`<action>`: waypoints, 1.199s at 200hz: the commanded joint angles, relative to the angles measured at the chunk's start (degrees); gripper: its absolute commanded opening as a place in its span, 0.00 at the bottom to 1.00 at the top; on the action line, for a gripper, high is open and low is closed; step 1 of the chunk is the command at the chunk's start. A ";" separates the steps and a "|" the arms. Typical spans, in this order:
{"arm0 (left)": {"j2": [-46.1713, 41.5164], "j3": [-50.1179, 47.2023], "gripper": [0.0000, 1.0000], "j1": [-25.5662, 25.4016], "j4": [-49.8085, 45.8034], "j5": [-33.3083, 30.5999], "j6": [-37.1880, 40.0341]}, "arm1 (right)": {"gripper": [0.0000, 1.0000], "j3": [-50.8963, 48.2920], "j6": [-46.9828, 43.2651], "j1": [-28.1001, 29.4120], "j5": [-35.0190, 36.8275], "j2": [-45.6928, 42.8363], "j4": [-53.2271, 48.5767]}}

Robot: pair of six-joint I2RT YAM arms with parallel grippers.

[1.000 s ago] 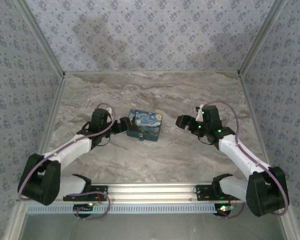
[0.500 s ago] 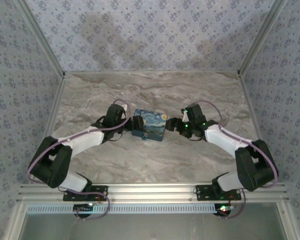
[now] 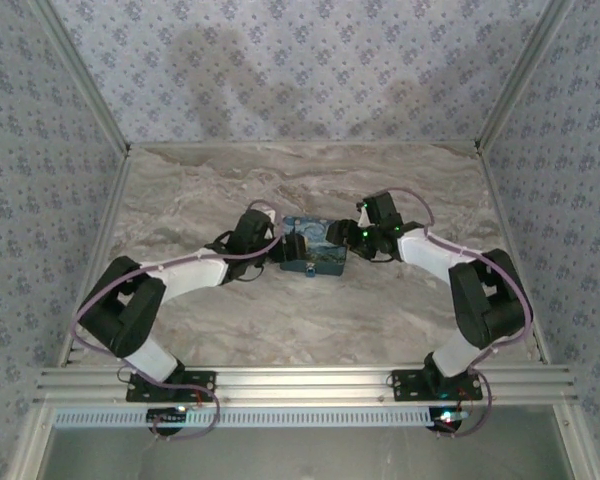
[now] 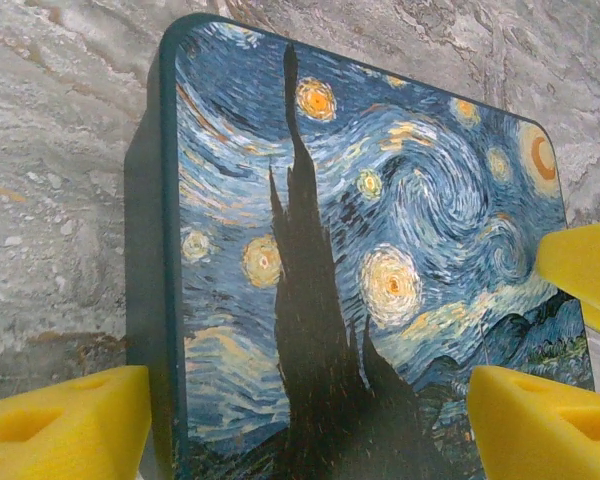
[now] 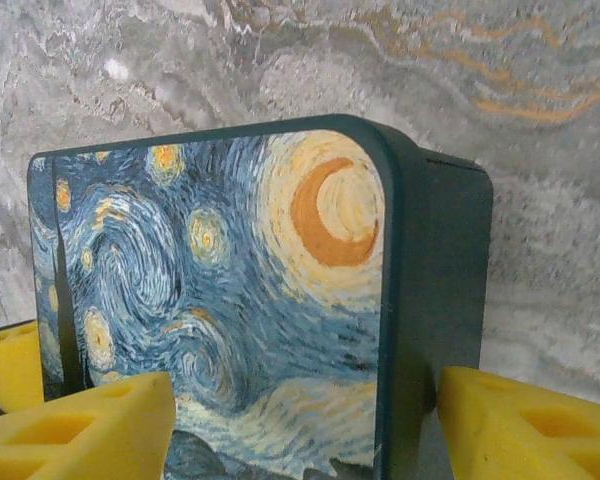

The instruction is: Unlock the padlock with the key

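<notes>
The box printed with a starry-night painting [image 3: 315,245] lies mid-table. A tiny dark padlock [image 3: 311,269] hangs at its near face, too small to make out. The key is out of view. My left gripper [image 3: 280,252] is at the box's left near corner. It is open, its outer finger [image 4: 70,420] beside the dark left wall [image 4: 145,250] and its other finger over the lid. My right gripper [image 3: 346,240] is at the box's right end, toward the far side. It is open too, its outer finger [image 5: 530,430] touching the right wall [image 5: 445,270].
The marble table [image 3: 310,320] is walled by patterned panels at the back and both sides, with a metal rail [image 3: 300,385] along the near edge. Each wrist view catches a yellow finger of the other gripper across the lid.
Both arms have swung inward from either side and now flank the box's ends. The box has slid a little to the right. Both pairs of jaws stand slightly narrower.
</notes>
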 commanded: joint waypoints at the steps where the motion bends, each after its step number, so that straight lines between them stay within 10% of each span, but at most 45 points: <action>1: 1.68 2.74 0.82 -0.41 2.94 0.56 -1.19 | 0.73 2.79 -2.47 -0.70 -1.02 2.35 -2.51; 76: -1.45 -1.41 0.86 -0.27 4.30 -1.38 -3.16 | 0.77 5.21 -6.35 -2.63 1.95 2.44 -7.21; 151: -16.20 -5.63 0.85 -0.38 -11.26 -10.08 -3.29 | 0.74 2.65 -9.70 -5.35 19.48 -10.32 -28.10; 240: -25.49 -13.05 0.83 -13.02 -14.38 -17.30 -10.06 | 0.58 -5.79 -7.54 -10.16 23.05 -14.85 -31.16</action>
